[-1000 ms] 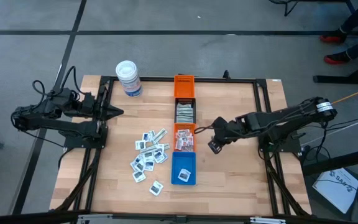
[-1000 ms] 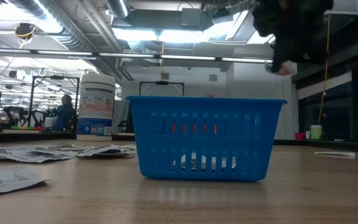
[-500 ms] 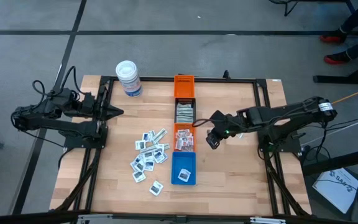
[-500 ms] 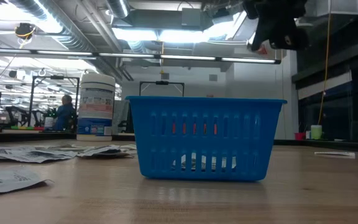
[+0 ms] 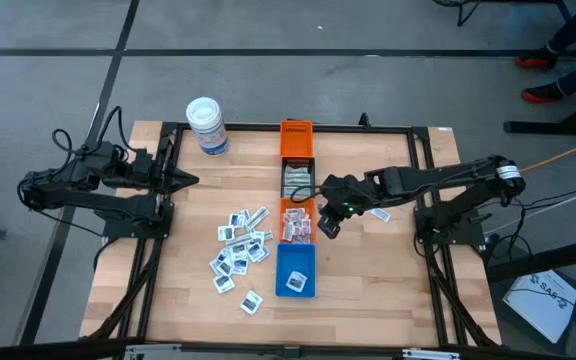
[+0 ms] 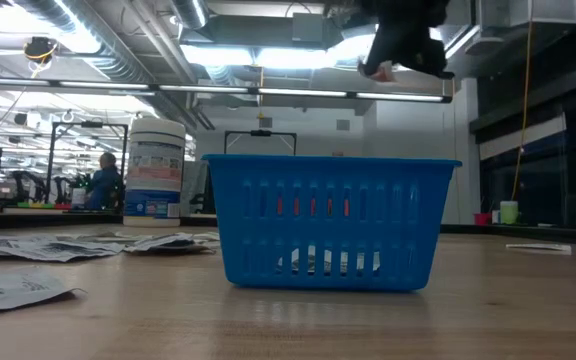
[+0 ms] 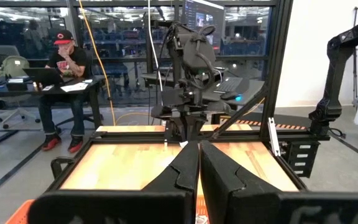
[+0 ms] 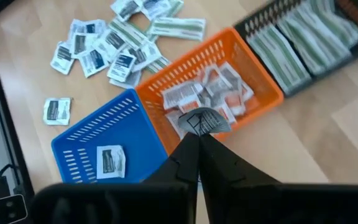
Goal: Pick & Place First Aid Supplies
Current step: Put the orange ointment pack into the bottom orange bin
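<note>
Currently, a small white packet (image 8: 202, 120) is sitting pinched between the tips of the right gripper (image 8: 197, 138), above the near orange bin (image 8: 263, 87) that is holding more red-printed packets (image 8: 219, 87). From above, the right gripper (image 5: 328, 222) is hanging at the right-hand edge of that orange bin (image 5: 297, 219), which is standing in the middle of a row of bins. The black bin (image 5: 297, 182) beyond it is holding pale beige-green strips (image 8: 291, 46), and a further orange bin (image 5: 296, 138) is closing the row at the far end. The blue bin (image 5: 295, 270) at the near end is holding a single white packet (image 8: 109, 160) with black print.

To the left of the row, a scatter of loose packets (image 5: 238, 245) is lying on the wooden table (image 5: 388, 290), with one packet (image 5: 251, 301) lying apart near the front edge. A white tub (image 5: 207, 125) with a blue label is standing near the far left corner.

The left gripper (image 7: 199, 163) is waiting with its fingers clenched together and holding nothing; it is resting at the left edge of the table, well apart from the bins.

In the room beyond, a person (image 7: 64, 65) is sitting at a desk.
</note>
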Controlling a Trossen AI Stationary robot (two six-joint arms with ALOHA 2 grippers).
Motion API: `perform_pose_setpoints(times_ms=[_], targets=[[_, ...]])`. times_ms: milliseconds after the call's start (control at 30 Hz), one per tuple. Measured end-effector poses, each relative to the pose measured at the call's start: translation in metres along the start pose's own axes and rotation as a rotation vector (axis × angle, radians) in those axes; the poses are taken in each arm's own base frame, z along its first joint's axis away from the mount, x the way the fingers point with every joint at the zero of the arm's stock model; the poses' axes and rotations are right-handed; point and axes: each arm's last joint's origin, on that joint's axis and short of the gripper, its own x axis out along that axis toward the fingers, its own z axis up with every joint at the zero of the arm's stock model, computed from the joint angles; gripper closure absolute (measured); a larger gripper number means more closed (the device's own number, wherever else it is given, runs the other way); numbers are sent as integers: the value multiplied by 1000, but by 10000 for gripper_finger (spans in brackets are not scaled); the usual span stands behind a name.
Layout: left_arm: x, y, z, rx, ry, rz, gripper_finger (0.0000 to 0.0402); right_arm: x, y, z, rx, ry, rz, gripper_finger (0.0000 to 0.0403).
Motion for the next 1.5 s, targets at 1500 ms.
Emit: perform_pose_setpoints(times_ms=[1500], targets=[[0, 0, 0, 0, 0, 0, 391, 113, 14, 20, -322, 218, -74, 388]])
